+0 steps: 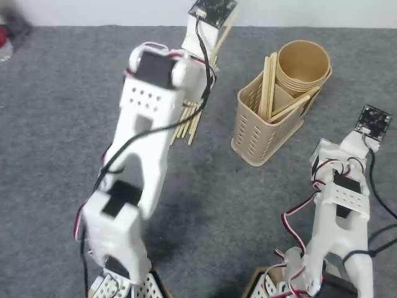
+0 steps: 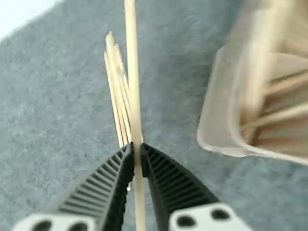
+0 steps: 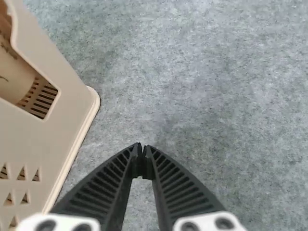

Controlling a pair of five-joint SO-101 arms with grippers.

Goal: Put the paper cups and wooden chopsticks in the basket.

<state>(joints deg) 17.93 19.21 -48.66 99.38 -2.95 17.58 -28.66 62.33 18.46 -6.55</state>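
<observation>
My left gripper (image 2: pixel 136 150) is shut on one wooden chopstick (image 2: pixel 131 86), held above the grey carpet. Beneath it lies a bundle of several more chopsticks (image 2: pixel 117 96), which shows beside the left arm as chopsticks (image 1: pixel 190 121). The beige basket (image 1: pixel 260 127) stands to the right of them; stacked paper cups (image 1: pixel 303 62) and several chopsticks (image 1: pixel 269 84) stand inside it. In the left wrist view the basket (image 2: pixel 226 130) is close by. My right gripper (image 3: pixel 141 153) is shut with nothing in it, low over the carpet next to the basket (image 3: pixel 43 144).
Grey carpet covers the whole table. The white left arm (image 1: pixel 146 124) hides part of the loose chopsticks. The right arm (image 1: pixel 341 205) stands at the front right. A red and clear object (image 1: pixel 5 38) sits at the far left edge.
</observation>
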